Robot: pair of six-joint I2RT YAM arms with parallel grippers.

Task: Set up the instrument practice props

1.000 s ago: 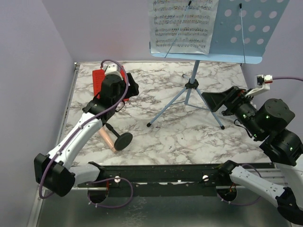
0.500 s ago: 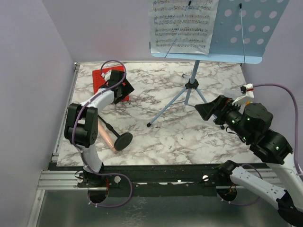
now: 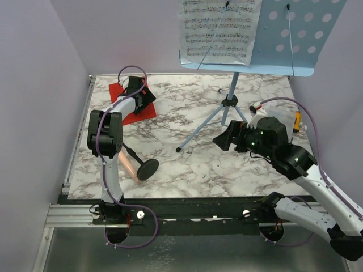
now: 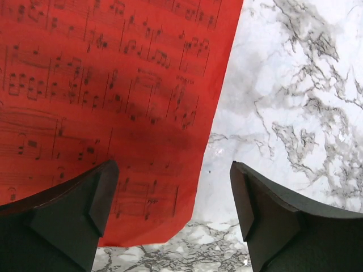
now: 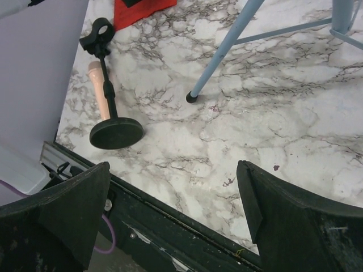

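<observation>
Fingers of my left pincer stand apart with nothing between them, low over the red paper sheet printed with music notes, which lies flat on the white grey-veined marble table. The sheet's right edge runs between my two fingers, so the left finger hangs over red and the right one over bare marble. My right pincer is spread wide too, gripping nothing, hovering above the marble near the table's front edge. Ahead of it and slightly right stands the light blue perforated metal music stand on tripod legs, one leg's foot planted just beyond my fingers; white printed sheet music rests on the stand's desk, high above that pincer. Ahead and to its left the pinkish-beige microphone lies on the marble beside the rod of its black round-based stand.
</observation>
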